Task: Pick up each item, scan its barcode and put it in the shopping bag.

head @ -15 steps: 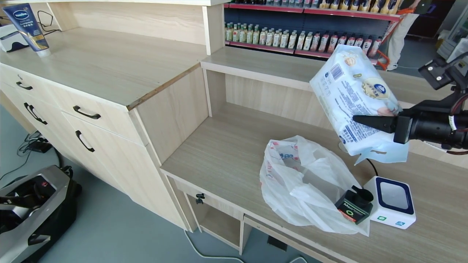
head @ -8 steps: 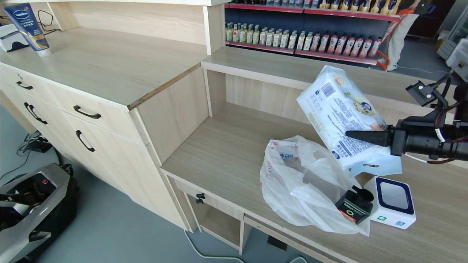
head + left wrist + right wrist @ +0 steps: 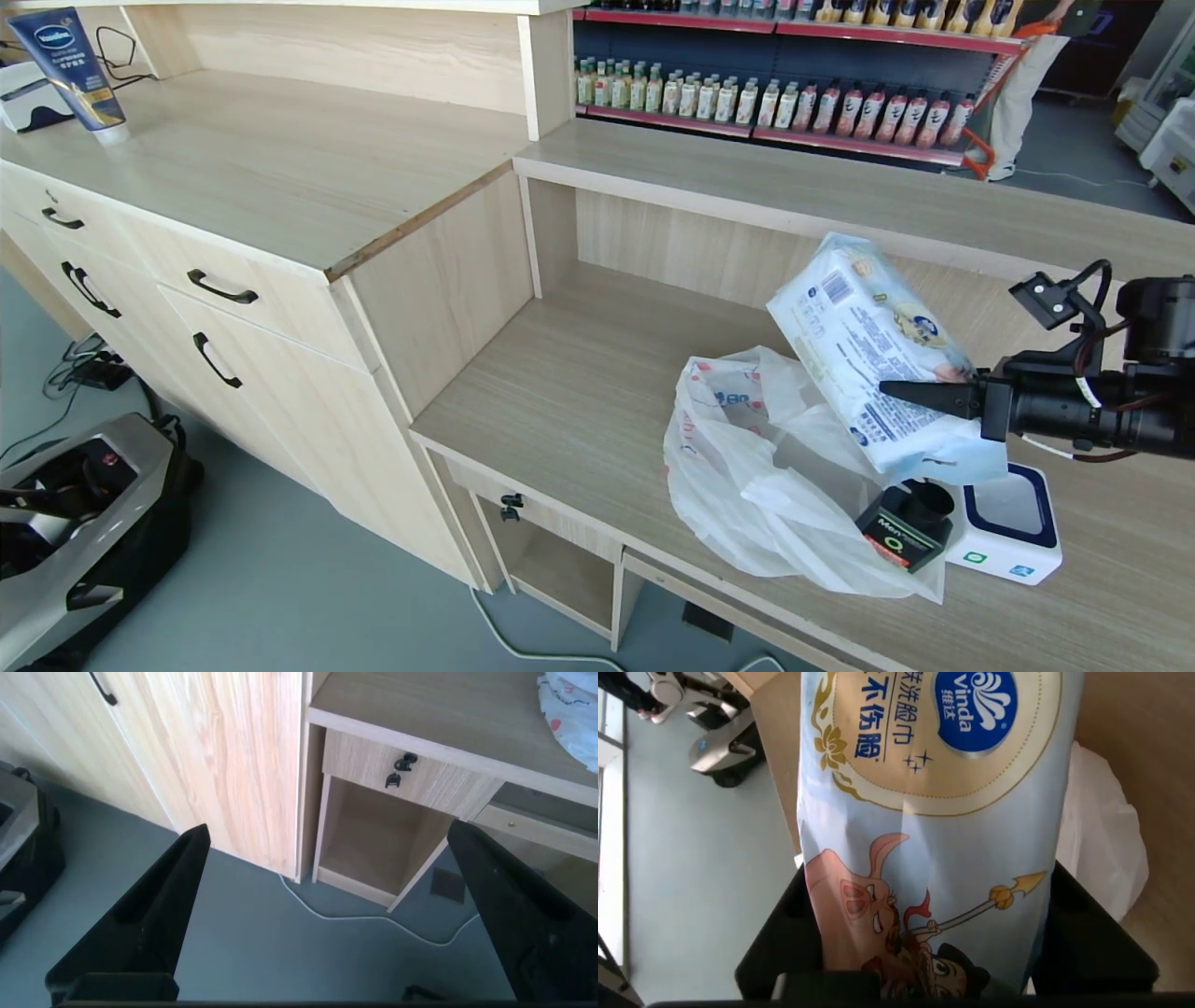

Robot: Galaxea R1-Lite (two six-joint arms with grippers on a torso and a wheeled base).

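My right gripper (image 3: 926, 394) is shut on a white and blue tissue pack (image 3: 859, 341), held tilted above the mouth of the white plastic shopping bag (image 3: 747, 467) and just over the scanner (image 3: 1016, 546), a white box with a blue-rimmed window. In the right wrist view the pack (image 3: 934, 812) sits between both fingers (image 3: 780, 947), with the bag (image 3: 1102, 831) beneath. A small black box (image 3: 901, 539) lies at the bag's near edge beside the scanner. A blue tube (image 3: 70, 65) stands on the upper counter, far left. My left gripper (image 3: 336, 924) hangs open over the floor.
The bag and scanner rest on a low wooden counter (image 3: 579, 373) with a raised ledge (image 3: 747, 177) behind it. A taller counter with drawers (image 3: 261, 159) rises to the left. The left wrist view shows a locked drawer (image 3: 404, 763) and grey floor (image 3: 243, 943).
My right gripper has carried the tissue pack down and to the left, from level with the ledge to just above the bag and scanner. Bag, black box and scanner stay put.
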